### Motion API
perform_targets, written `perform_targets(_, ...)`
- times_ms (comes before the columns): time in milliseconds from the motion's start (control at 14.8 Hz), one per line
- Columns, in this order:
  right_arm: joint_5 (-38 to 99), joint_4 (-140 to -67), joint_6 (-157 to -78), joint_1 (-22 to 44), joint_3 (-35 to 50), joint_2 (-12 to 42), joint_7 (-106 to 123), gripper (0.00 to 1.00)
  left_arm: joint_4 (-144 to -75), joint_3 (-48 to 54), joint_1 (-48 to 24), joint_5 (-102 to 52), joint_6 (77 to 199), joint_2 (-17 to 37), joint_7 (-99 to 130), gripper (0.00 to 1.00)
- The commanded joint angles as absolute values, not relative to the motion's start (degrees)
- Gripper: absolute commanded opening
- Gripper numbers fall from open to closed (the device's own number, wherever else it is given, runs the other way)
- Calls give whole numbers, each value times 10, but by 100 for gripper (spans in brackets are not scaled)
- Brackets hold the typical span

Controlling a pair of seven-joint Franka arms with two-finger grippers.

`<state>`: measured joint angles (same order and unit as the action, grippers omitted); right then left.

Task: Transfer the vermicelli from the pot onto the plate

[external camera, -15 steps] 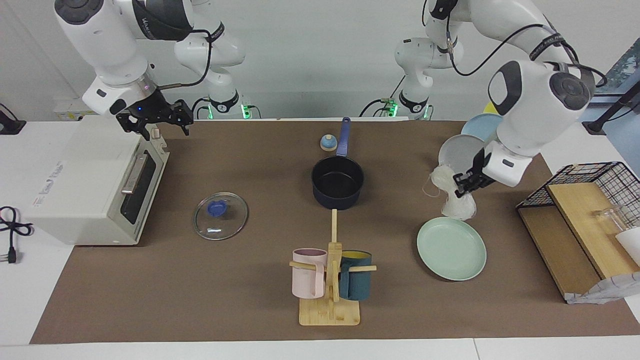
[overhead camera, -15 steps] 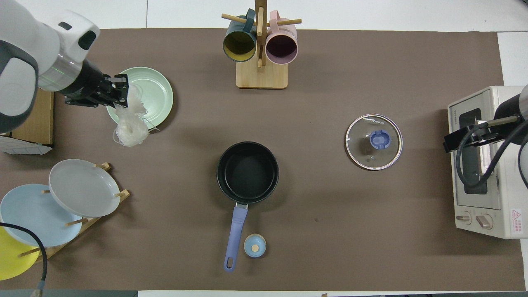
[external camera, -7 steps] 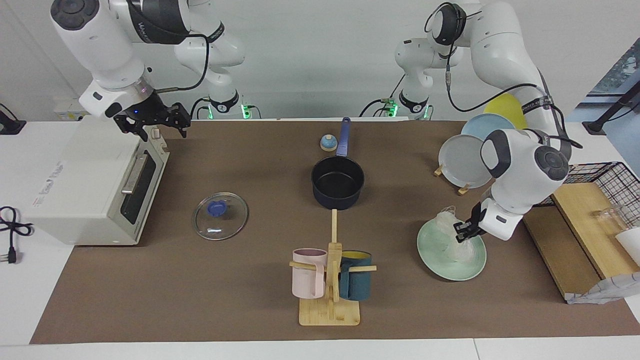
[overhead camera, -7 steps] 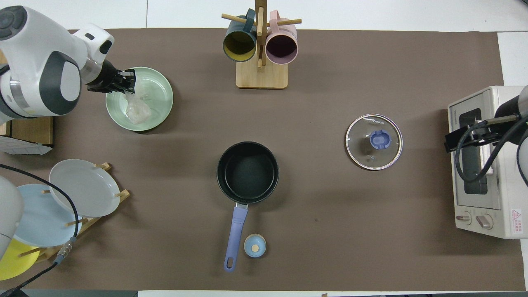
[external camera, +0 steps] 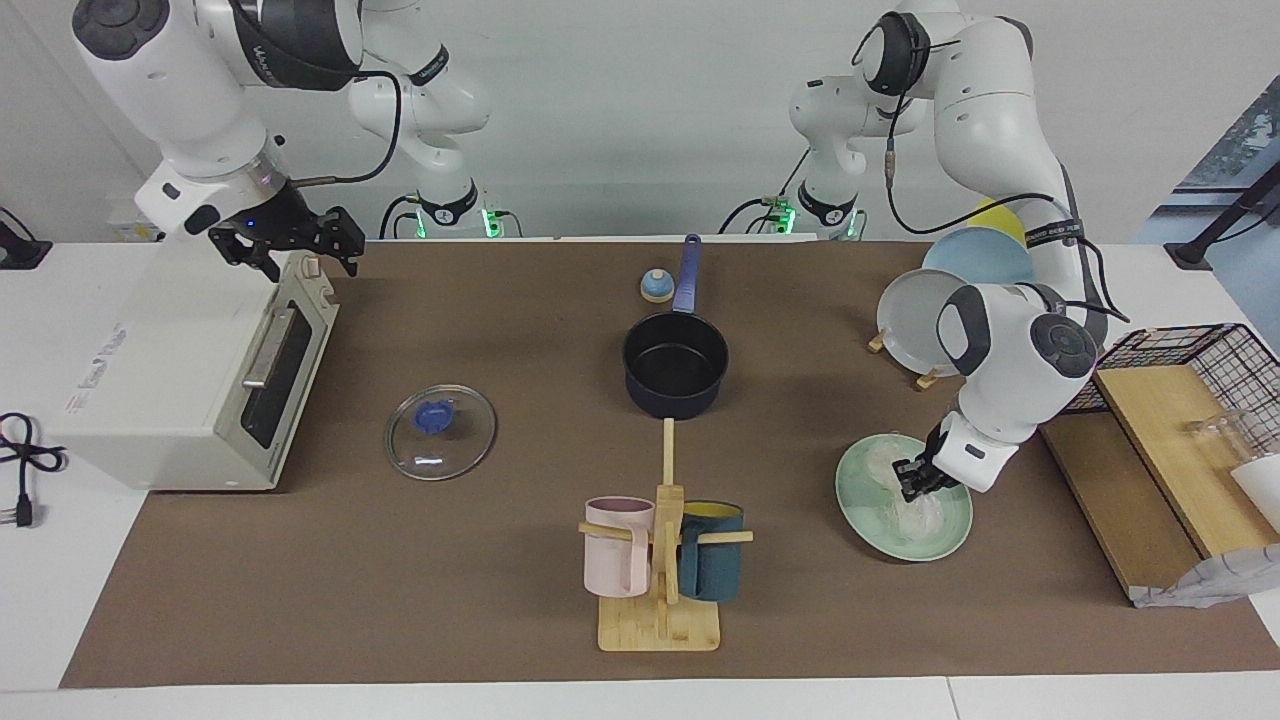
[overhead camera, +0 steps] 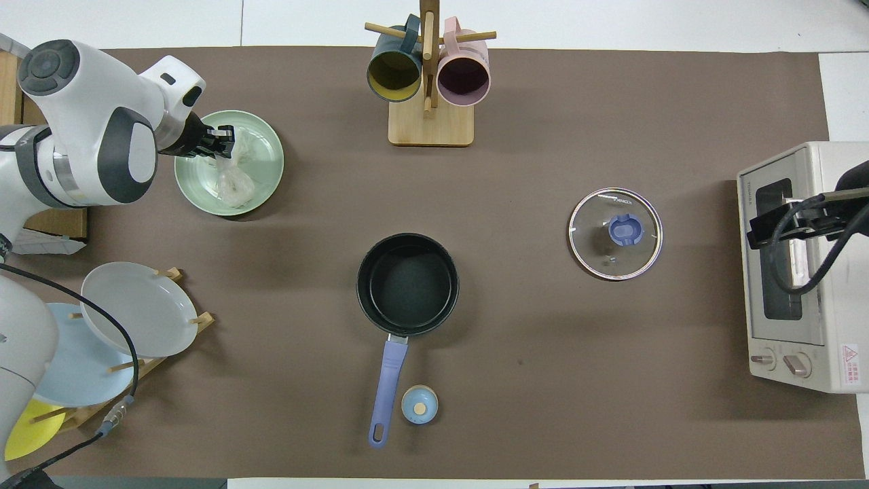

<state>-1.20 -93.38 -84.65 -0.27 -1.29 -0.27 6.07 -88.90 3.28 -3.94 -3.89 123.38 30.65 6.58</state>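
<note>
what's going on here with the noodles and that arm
The left gripper is down at the mint-green plate, with the vermicelli clump lying on the plate under it, the upper strands at its tip. The dark pot in the middle of the table is empty, its glass lid lying beside it. The right gripper waits over the toaster oven.

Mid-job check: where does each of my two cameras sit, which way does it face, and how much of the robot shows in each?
Facing view: high across the table, looking at the robots; both arms show mostly, cut off at the top edge, bases at top, the left gripper down on the plate with the vermicelli, the right gripper waiting over the toaster oven.
Overhead view: above the robots' end, looking steeply down and forward; only part of the left arm, with its gripper, and the right gripper show.
Shared, half a turn apart: pot, plate, glass lid, mug rack.
</note>
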Motion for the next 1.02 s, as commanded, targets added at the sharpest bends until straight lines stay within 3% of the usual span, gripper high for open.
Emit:
perform_targets(0,-9,-929,-851,-8,-8,-4,55,100,-874,29,-45,-29,1200,293,63,100)
perform_targets(271,-8,-927,-845,-5,-6,-4,54,100,-842,25,-35,-30,1066,209,68,100)
perform_targets(542,-9,-927,-849,-2,-4,-7,54,100,-855,20,-40,-11,942,86,70,100)
perform_targets(949,-7,-927,-853,-2,-3,-6,54,100,-977,21,-41,-10,911,-35,72,100)
